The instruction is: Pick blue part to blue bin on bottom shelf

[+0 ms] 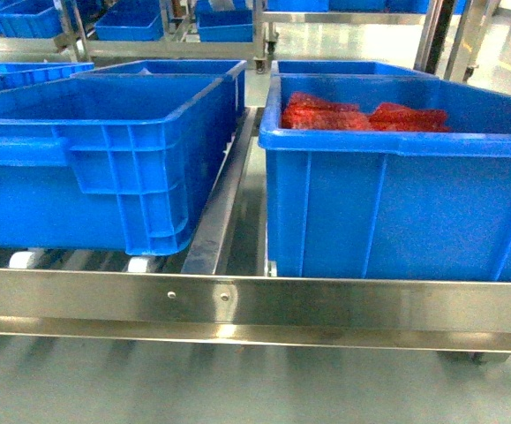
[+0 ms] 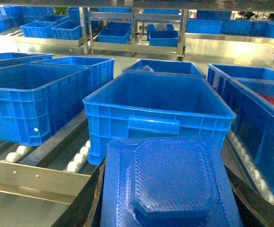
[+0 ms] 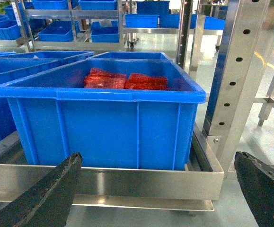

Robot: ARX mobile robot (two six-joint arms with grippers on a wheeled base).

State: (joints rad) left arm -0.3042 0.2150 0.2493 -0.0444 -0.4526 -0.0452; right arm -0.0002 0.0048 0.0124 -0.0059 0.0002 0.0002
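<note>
A blue part, a flat ribbed plastic block with a raised eight-sided top, fills the bottom of the left wrist view. My left gripper is shut on it, with a dark finger showing on each side. Just beyond it an empty blue bin stands on the bottom shelf, a steel level with white rollers and a central divider. My right gripper is open with nothing between its fingers, facing the shelf's front rail. Neither gripper shows in the head view.
In the head view a blue bin sits left of the divider and another, holding red packets, sits right of it. A perforated steel upright rises at the shelf's right end. More blue bins fill the racks behind.
</note>
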